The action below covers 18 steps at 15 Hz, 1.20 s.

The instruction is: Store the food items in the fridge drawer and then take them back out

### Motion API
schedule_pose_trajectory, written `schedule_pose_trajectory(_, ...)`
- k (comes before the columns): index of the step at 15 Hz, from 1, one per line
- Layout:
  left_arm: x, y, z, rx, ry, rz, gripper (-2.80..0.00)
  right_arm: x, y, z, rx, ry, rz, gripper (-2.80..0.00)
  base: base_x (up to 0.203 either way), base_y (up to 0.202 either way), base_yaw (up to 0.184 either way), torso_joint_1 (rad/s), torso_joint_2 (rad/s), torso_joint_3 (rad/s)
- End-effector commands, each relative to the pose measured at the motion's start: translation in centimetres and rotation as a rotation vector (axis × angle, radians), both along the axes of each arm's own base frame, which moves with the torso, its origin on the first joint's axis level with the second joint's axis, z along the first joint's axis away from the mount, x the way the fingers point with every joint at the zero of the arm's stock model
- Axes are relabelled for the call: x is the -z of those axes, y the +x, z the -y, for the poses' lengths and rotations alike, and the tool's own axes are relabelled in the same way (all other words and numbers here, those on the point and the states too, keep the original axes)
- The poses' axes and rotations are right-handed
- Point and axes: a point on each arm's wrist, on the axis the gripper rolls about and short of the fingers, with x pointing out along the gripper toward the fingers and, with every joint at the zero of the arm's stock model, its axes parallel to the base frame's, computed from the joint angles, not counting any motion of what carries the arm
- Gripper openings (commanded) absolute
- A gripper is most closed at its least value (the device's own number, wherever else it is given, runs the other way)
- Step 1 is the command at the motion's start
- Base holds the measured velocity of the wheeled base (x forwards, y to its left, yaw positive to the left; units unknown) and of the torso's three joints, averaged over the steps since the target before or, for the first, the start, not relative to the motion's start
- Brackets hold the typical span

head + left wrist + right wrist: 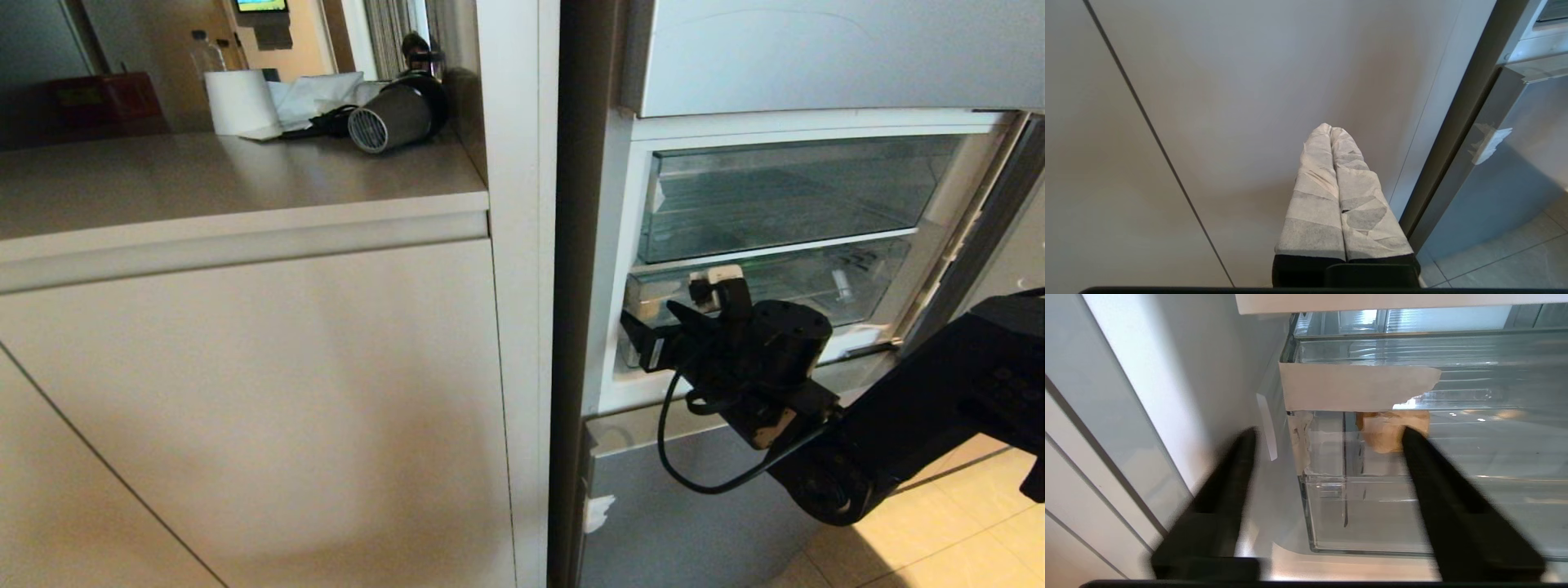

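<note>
Tan-brown potato-like lump (1392,430) sits inside the see-through fridge drawer (1412,514), seen through its clear front wall, partly behind a strip of pale tape (1355,392) on the drawer's upper edge. No green pepper visible to me in any view. My right gripper (1327,435) faces the drawer front at its left end, fingers spread with nothing between them; the lump lies straight ahead past the plastic, closest to one dark fingertip (1410,437). Long axis of the drawer runs across the fridge (735,498). I judge the right arm far nearer; next move turns on getting the drawer out. Left gripper (1331,130) parked by the beige cabinet (1208,102), padded fingers pressed together. No legible writing or brand anywhere.
</note>
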Motion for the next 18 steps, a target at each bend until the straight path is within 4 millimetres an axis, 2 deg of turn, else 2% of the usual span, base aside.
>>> schedule_pose_trajectory(1,0.0,0.0,0.0,0.000,0.000,-0.001,-2.80,0.1,0.0,0.0,0.003,0.004,0.003,-2.80,0.000,0.000,0.000,0.000,0.00,0.000)
schedule_pose_trajectory(12,0.0,0.0,0.0,0.000,0.000,-0.001,-2.80,-0.2,-0.1,-0.1,0.003,-0.002,0.011,-2.80,0.000,0.000,0.000,0.000,0.00,0.000)
schedule_pose_trajectory(15,0.0,0.0,0.0,0.000,0.000,-0.001,-2.80,-0.6,-1.0,0.0,-0.001,-0.001,0.008,-2.80,0.000,0.000,0.000,0.000,0.00,0.000)
schedule_pose_trajectory(18,0.0,0.0,0.0,0.000,0.000,-0.001,-2.80,-1.0,-2.8,0.1,-0.017,-0.007,-0.005,-2.80,0.000,0.000,0.000,0.000,0.00,0.000)
